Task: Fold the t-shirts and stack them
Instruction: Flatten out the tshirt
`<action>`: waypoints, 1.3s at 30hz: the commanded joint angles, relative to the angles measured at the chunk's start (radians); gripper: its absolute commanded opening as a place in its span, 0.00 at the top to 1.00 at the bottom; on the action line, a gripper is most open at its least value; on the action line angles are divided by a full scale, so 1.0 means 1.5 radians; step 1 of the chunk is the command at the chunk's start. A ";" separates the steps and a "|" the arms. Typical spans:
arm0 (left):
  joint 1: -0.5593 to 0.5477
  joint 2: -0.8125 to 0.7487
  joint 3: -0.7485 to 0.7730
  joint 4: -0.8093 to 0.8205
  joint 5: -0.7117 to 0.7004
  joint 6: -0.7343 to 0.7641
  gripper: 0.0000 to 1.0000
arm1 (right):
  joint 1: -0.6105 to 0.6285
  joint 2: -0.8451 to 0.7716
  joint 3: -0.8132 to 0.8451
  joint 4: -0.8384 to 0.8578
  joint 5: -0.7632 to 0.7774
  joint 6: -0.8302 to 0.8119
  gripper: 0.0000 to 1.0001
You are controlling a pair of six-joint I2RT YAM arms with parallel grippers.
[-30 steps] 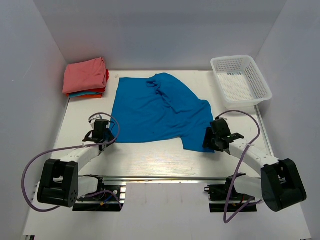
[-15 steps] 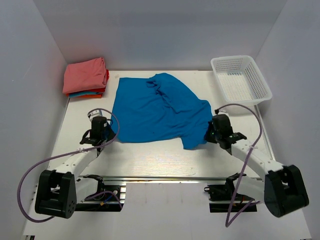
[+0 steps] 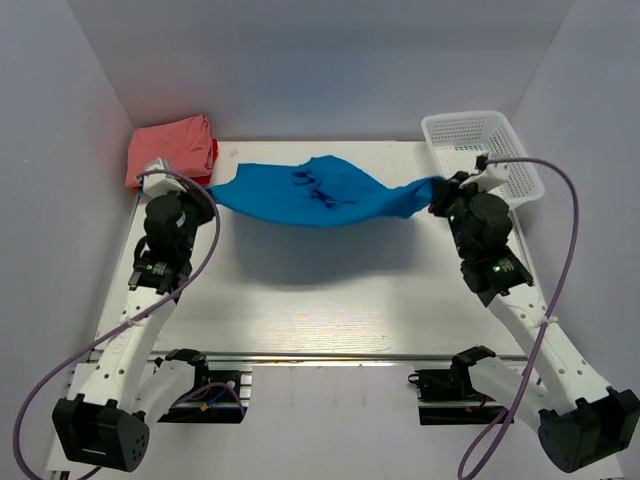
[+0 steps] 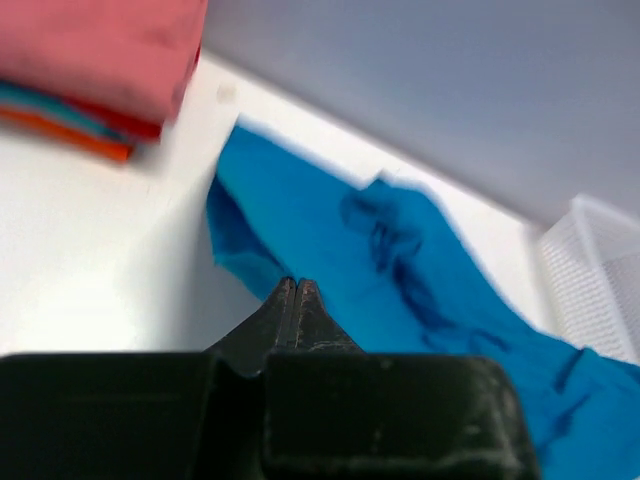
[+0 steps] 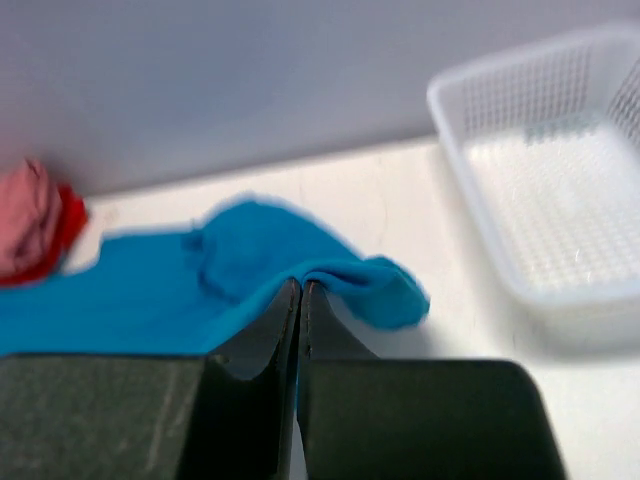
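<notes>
One loose blue shirt (image 3: 310, 195), stretched across the far middle. One folded stack (image 3: 172, 148) at far left, three colours counted in it (pink on top, blue and orange-red below). One basket (image 3: 465, 117) at far right. Two arms: left arm (image 3: 135, 320), right arm (image 3: 530, 320). One table (image 3: 330, 310).

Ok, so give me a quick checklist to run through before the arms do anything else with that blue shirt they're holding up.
1. Grip of the left pincer on the blue shirt: ok, shut on one end.
2. Grip of the right pincer: ok, shut on the other end.
3. Shirt off the table: ok, it hangs between the arms with its shadow below.
4. Shirt spread smooth: not ok, bunched and creased in the middle.
5. Shirt apart from the folded stack: ok, a gap shows in the left wrist view.
6. Right pincer free of the basket: ok, a gap shows in the right wrist view.
</notes>
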 commanded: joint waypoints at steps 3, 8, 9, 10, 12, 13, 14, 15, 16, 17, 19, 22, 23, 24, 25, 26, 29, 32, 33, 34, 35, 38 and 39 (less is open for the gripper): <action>-0.002 -0.005 0.128 -0.013 -0.024 0.059 1.00 | 0.001 -0.001 0.142 0.066 0.065 -0.096 1.00; -0.002 0.010 0.252 -0.027 -0.066 0.098 1.00 | -0.001 0.021 0.274 0.035 0.043 -0.171 1.00; -0.002 0.017 0.286 -0.027 -0.072 0.115 1.00 | 0.002 0.027 0.302 0.032 0.031 -0.181 1.00; -0.002 0.017 0.303 -0.027 -0.072 0.121 1.00 | 0.000 0.033 0.340 0.027 0.027 -0.189 1.00; -0.002 0.025 0.336 -0.027 -0.079 0.144 1.00 | -0.001 0.042 0.374 0.001 0.017 -0.213 1.00; -0.002 0.025 0.367 -0.033 -0.079 0.150 1.00 | 0.001 0.047 0.416 -0.013 0.012 -0.239 1.00; -0.002 0.025 0.380 -0.033 -0.067 0.157 1.00 | 0.000 0.048 0.431 -0.018 0.013 -0.246 1.00; -0.002 0.025 0.404 -0.033 -0.067 0.170 1.00 | -0.002 0.051 0.471 -0.020 0.011 -0.264 1.00; -0.002 0.025 0.414 -0.027 -0.059 0.179 1.00 | 0.001 0.052 0.483 -0.027 0.002 -0.275 1.00; -0.002 0.025 0.425 -0.021 -0.059 0.188 1.00 | 0.000 0.052 0.495 -0.034 -0.001 -0.282 1.00; -0.002 0.025 0.468 -0.027 -0.066 0.212 1.00 | 0.000 0.049 0.538 -0.044 -0.015 -0.303 1.00; -0.002 0.041 0.531 -0.046 -0.083 0.245 1.00 | 0.002 0.048 0.589 -0.052 -0.019 -0.327 1.00; -0.002 0.050 0.546 -0.057 -0.093 0.252 1.00 | 0.001 0.043 0.604 -0.052 -0.018 -0.331 1.00; -0.002 0.050 0.574 -0.057 -0.093 0.259 1.00 | 0.001 0.045 0.613 -0.074 -0.019 -0.342 1.00; -0.002 0.056 0.587 -0.066 -0.099 0.267 1.00 | 0.000 0.044 0.623 -0.077 -0.017 -0.351 1.00; -0.002 0.056 0.611 -0.075 -0.099 0.275 1.00 | 0.000 0.041 0.646 -0.080 -0.012 -0.354 1.00; -0.002 0.062 0.638 -0.083 -0.087 0.281 1.00 | 0.001 0.035 0.681 -0.100 -0.042 -0.362 1.00; -0.002 0.049 0.653 -0.089 -0.055 0.281 1.00 | 0.001 0.030 0.705 -0.123 -0.066 -0.361 1.00; -0.002 0.049 0.661 -0.098 -0.037 0.281 1.00 | 0.001 0.026 0.719 -0.130 -0.078 -0.361 1.00; -0.002 0.041 0.669 -0.098 -0.029 0.281 1.00 | 0.001 0.024 0.721 -0.134 -0.084 -0.359 1.00; 0.004 0.031 0.669 -0.104 -0.021 0.281 1.00 | 0.003 0.023 0.722 -0.136 -0.087 -0.360 1.00; 0.004 0.015 0.675 -0.110 -0.007 0.281 1.00 | 0.000 0.008 0.724 -0.140 -0.096 -0.361 1.00; 0.004 0.008 0.683 -0.110 -0.001 0.281 1.00 | 0.001 -0.001 0.720 -0.140 -0.099 -0.360 1.00</action>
